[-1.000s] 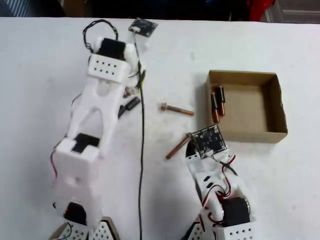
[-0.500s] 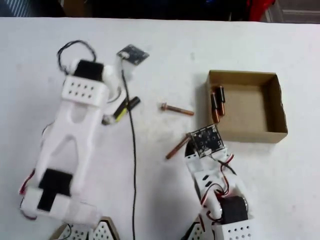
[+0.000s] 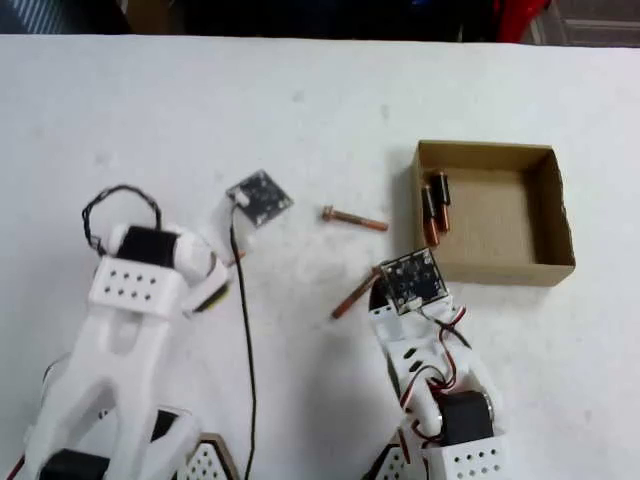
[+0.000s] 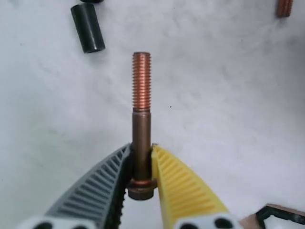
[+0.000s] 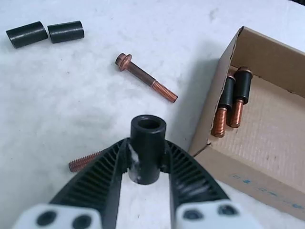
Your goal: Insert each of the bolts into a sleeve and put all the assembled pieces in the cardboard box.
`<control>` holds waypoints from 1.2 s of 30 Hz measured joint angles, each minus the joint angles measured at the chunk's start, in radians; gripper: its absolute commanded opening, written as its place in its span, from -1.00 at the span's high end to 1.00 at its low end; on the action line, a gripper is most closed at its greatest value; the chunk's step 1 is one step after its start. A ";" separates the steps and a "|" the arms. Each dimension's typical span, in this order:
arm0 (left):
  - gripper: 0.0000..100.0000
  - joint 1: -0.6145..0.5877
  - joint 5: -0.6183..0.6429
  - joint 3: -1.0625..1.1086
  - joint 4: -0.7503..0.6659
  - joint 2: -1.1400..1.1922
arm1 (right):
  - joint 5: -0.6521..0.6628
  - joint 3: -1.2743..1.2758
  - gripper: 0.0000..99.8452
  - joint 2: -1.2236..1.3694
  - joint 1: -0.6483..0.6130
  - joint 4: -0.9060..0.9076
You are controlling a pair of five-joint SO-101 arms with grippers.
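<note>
My left gripper (image 4: 141, 149) is shut on a copper bolt (image 4: 141, 109), held just above the head with the thread pointing away over the table. In the high view the left gripper (image 3: 220, 280) is at the near left. My right gripper (image 5: 147, 145) is shut on a black sleeve (image 5: 148, 148), held upright with its bore showing. It sits just left of the cardboard box (image 3: 545, 215). Two assembled pieces (image 5: 231, 102) lie in the box's left corner (image 3: 433, 205). One loose bolt (image 3: 355, 219) lies mid-table, another (image 3: 352, 297) beside the right gripper (image 3: 380, 292).
Two loose black sleeves (image 5: 45, 32) lie end to end on the table to the left of the loose bolt (image 5: 145, 84). One sleeve (image 4: 87, 27) lies ahead of the held bolt. A black cable (image 3: 243, 350) runs along the left arm. The far table is bare white.
The left arm has drawn back from the far middle of the table toward the near left edge. The right arm has stayed put with its sleeve.
</note>
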 measured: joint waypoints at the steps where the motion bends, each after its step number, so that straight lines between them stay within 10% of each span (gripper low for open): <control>1: 0.96 -0.014 -0.025 0.026 -0.012 -0.011 | 0.000 0.000 0.97 0.000 0.000 0.000; 25: 0.96 -0.195 -1.005 0.367 -0.339 -0.028 | 0.000 0.000 0.97 0.000 0.000 0.000; 36: 0.96 -0.195 -1.103 0.411 -0.367 -0.028 | 0.000 0.000 0.97 0.000 0.000 0.000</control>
